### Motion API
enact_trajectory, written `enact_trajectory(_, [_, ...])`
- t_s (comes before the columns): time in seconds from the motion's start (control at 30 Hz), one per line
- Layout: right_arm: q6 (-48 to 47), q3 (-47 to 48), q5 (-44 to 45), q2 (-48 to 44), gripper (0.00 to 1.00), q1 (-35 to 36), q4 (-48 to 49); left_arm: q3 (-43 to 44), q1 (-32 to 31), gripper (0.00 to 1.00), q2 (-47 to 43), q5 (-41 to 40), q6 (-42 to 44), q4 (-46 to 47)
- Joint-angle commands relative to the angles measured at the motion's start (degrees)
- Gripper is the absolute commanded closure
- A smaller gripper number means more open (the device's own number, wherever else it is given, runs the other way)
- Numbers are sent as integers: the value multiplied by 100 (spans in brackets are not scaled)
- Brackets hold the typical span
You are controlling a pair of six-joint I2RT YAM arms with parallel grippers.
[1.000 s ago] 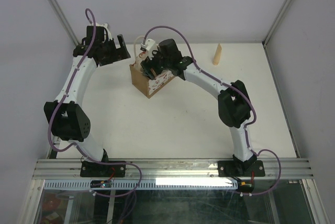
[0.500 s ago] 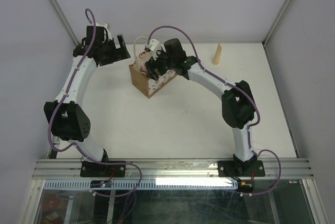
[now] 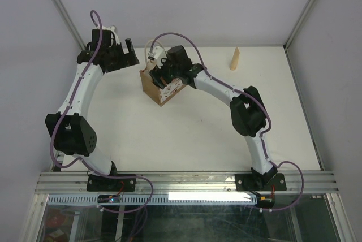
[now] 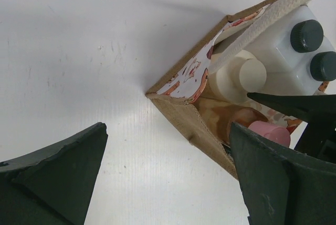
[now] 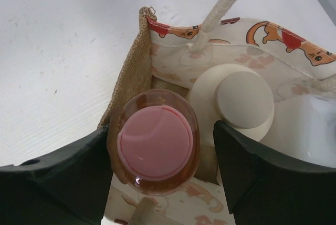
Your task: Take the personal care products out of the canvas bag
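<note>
Right wrist: our open right jaws have dropped into the brown canvas bag (image 5: 128, 83), straddling the pink-capped orange bottle (image 5: 154, 143), ready to grip; left jaws gape empty.

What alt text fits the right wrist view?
The open right end effector straddles the pink-capped orange-pink bottle standing inside the canvas bag. A cream bottle stands right beside it, and the white table shows outside the bag.

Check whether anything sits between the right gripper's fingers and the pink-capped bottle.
Nothing visible does. The right gripper straddles the pink-capped bottle inside the canvas bag, with its jaws open on either side. The cream bottle sits close beside one finger.
</note>
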Motion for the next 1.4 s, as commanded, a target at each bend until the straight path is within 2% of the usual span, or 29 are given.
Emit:
enact_trajectory(0.0, [68,222,292,92,29,110,132,-90,69,1,-415,-117,159,119])
enact_trajectory(0.27, [-22,292,127,-195,70,103,20,-73,63,1,-405,-108,132,135])
enact_trajectory(0.53, [219,642,214,-573,85,64,27,55,70,1,-150,153,-32,210])
enact_trajectory(0.63, [548,708,281,-692,99,5,96,87,63,1,-81,232,-83,240])
enact_trajectory(1.37, [2715,1483,503,-919,100,-704,217,193,65,1,91,296,-135,242])
